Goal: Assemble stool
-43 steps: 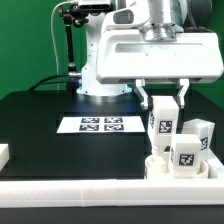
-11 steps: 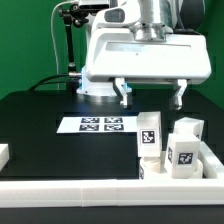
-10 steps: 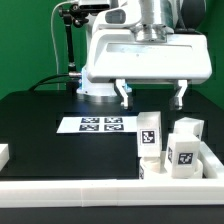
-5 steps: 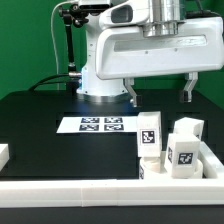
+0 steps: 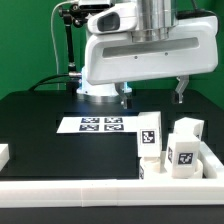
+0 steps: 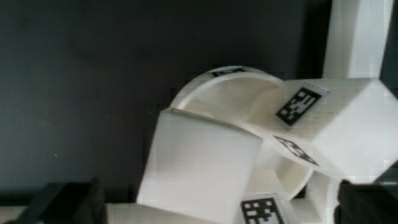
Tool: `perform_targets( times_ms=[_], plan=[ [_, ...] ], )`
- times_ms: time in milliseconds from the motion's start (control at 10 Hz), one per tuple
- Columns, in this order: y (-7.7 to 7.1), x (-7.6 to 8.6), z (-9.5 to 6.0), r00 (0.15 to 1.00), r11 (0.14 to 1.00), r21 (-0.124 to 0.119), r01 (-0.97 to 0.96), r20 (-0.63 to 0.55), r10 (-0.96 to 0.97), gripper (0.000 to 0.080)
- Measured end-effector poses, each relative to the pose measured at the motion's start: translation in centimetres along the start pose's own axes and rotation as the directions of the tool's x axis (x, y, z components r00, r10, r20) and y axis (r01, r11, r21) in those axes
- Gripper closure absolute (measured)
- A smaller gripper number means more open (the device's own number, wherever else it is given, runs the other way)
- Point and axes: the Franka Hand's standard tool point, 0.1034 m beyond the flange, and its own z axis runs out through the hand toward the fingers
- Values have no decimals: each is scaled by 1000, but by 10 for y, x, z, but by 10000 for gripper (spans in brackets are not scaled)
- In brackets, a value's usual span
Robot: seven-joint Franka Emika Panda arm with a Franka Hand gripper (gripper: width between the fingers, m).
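Three white stool legs with black-and-white tags stand close together at the exterior view's right: one upright (image 5: 149, 134), one behind it (image 5: 187, 129), one in front (image 5: 184, 153). The round white seat (image 5: 158, 171) lies low under them, mostly hidden. My gripper (image 5: 153, 92) is open and empty, hanging just above the legs with its fingers (image 5: 125, 94) spread wide. In the wrist view the seat (image 6: 228, 88) and a chunky leg (image 6: 205, 155) lie below my gripper (image 6: 217, 208), and its dark fingertips (image 6: 71, 203) stand apart on either side.
The marker board (image 5: 98, 125) lies on the black table behind and to the left of the legs. White border rails run along the front (image 5: 90, 189) and the right (image 5: 213, 152). A small white block (image 5: 3, 154) sits at the left edge.
Earlier my gripper was around a leg. It has since let go. That leg now stands a little further left. In the last second the hand only shifted slightly.
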Motion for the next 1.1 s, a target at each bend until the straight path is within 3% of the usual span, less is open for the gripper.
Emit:
perform_targets(
  times_ms=[300,500,600,1000,1100],
  plan=[
    [2,0,0,1000,1000,-1,-6,0,6,150],
    [12,1,2,981,980,33,-195,4,195,150],
    [14,6,4,964,960,83,-266,-3,267,150],
    [16,5,5,963,960,83,-269,-2,270,150],
    [22,5,10,961,958,80,-275,3,276,150]
  ],
)
